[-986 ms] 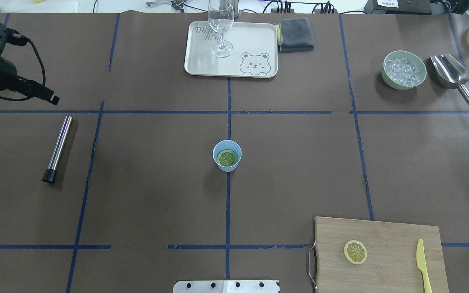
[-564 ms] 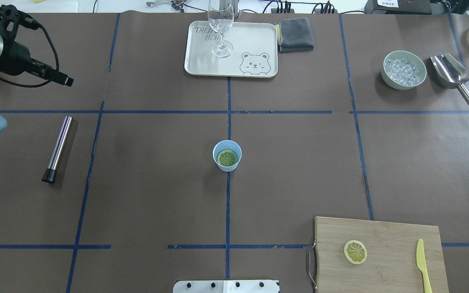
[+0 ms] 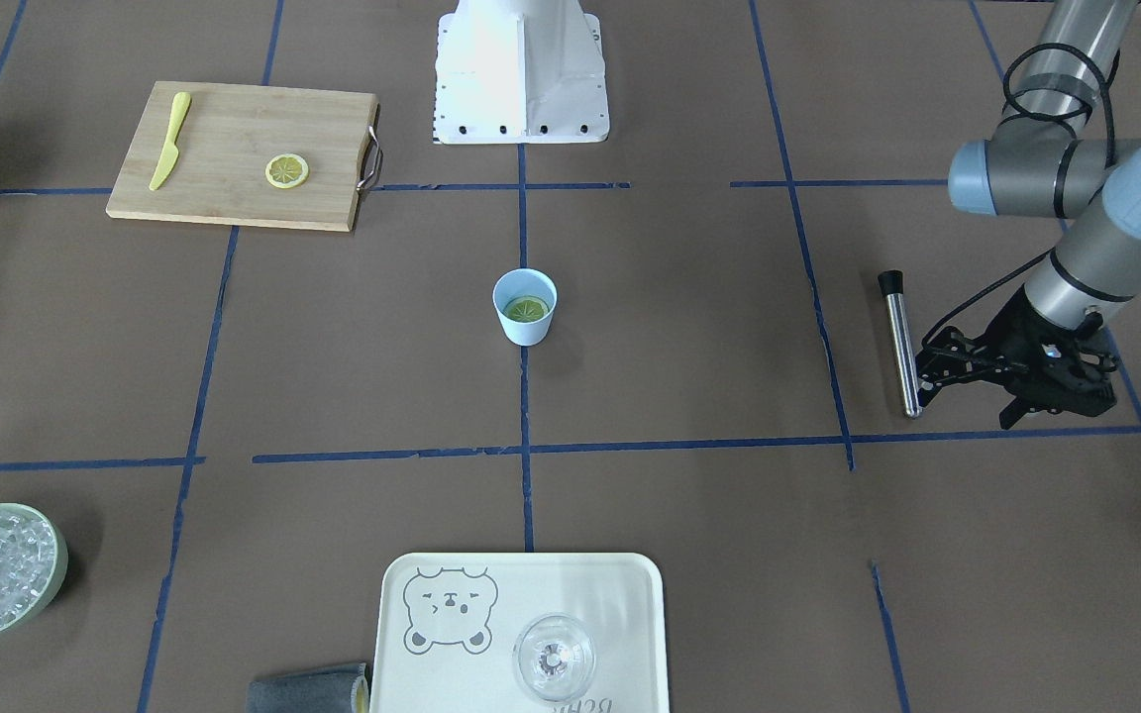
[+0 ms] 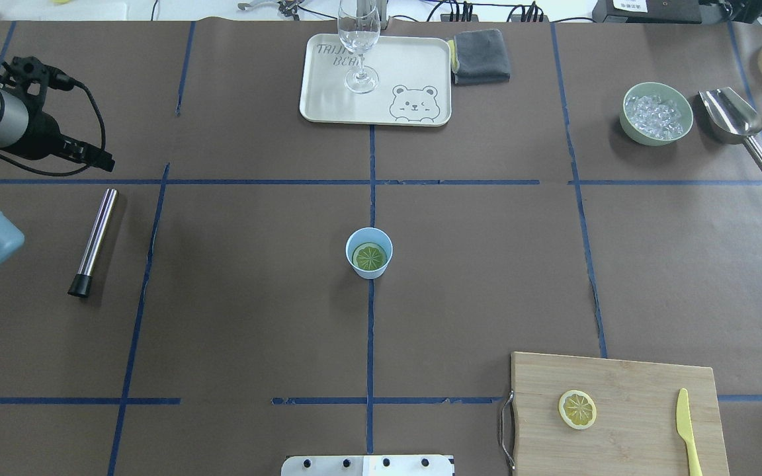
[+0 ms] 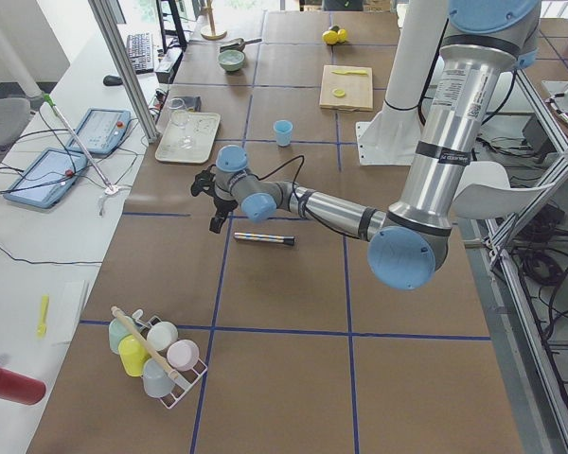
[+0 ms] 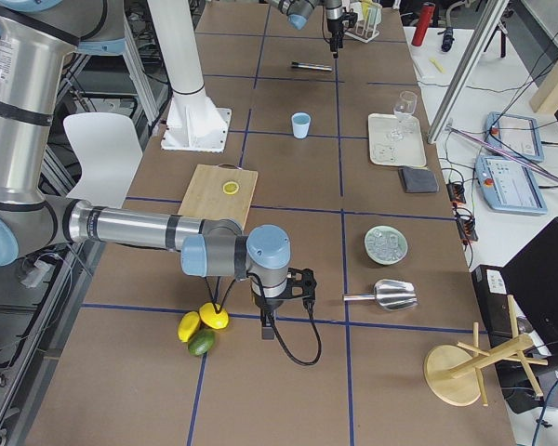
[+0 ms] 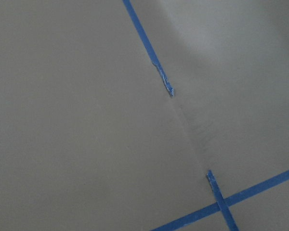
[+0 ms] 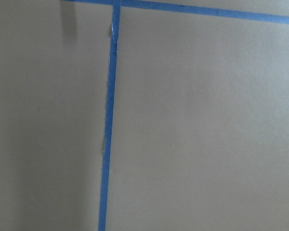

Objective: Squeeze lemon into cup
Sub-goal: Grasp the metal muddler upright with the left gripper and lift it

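Lemon piece (image 4: 369,256), small, round and yellow-green, with spoke-like lines on its cut face, lies face up inside the small light-blue tapered cup (image 4: 372,272) at the middle of the table. Neither has budged over the past second. What has changed is the robot's left arm. A second ago its wrist was barely in from the left edge, then it swung farther away and to the right. Now the left gripper (image 4: 99,159) has come back nearer and hangs over the blue tape line (image 4: 222,182), just beyond the far end of the polished steel rod with a black tip (image 4: 94,235) and apart from it. From here its fingers read as one dark bar, and its own camera sees only brown paper and tape, so I cannot tell whether it is open or closed; nothing shows in it. The right gripper (image 6: 264,327) hangs low, far off to the right beside some loose citrus fruits (image 6: 202,330). It is seen only from the side, so I cannot tell its state either. To my eye the lemon piece is already placed, and the left arm is lining up on the steel rod, probably to press the fruit down in the cup. That grasp is not yet made and no squeezing has begun.
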`<state>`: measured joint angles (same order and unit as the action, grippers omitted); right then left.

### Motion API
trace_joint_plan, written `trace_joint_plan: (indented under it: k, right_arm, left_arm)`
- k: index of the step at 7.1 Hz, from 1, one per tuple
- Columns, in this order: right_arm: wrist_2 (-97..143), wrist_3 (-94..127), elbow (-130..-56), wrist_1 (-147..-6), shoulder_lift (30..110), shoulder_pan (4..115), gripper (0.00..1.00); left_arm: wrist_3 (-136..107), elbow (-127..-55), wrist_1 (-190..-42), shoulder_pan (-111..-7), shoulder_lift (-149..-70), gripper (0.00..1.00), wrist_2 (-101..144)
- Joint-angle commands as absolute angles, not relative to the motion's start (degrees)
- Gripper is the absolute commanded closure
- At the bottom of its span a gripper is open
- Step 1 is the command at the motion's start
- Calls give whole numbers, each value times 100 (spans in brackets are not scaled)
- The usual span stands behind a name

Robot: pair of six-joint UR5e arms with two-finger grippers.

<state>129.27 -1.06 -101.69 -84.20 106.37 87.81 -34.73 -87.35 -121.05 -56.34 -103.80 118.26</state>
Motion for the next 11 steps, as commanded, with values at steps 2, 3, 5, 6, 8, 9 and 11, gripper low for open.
trace_joint_plan:
  k: [2,3,5,6,8,9,11]
  right_arm:
    - [12911,-193,-10169,-8420,10617,8780,0]
    - [12911,-193,-10169,-8411,10626,8780,0]
    - [12902,-202,-10169,-8420,10635,8780,0]
    - [12894,-202,-10169,-8411,10635,8780,0]
    - [12894,-211,-10160,-8411,10643,8789,0]
    - [12894,-211,-10160,-8411,10644,8789,0]
    - [12894,-254,-10151,-8411,10661,8789,0]
  left_arm:
    - [-3946,-8561,-11997,-5256,-10266,10,11584]
    - [-3938,-8543,-12006,-5247,-10257,21,11584]
    - [-3937,-8543,-12032,-5212,-10266,26,11601]
    - [-3937,-8543,-12041,-5195,-10266,32,11610]
    - [-3937,-8534,-12059,-5046,-10266,35,11619]
    - [-3937,-8525,-12059,-5028,-10274,41,11619]
    - [-3929,-8569,-12050,-5019,-10274,77,11637]
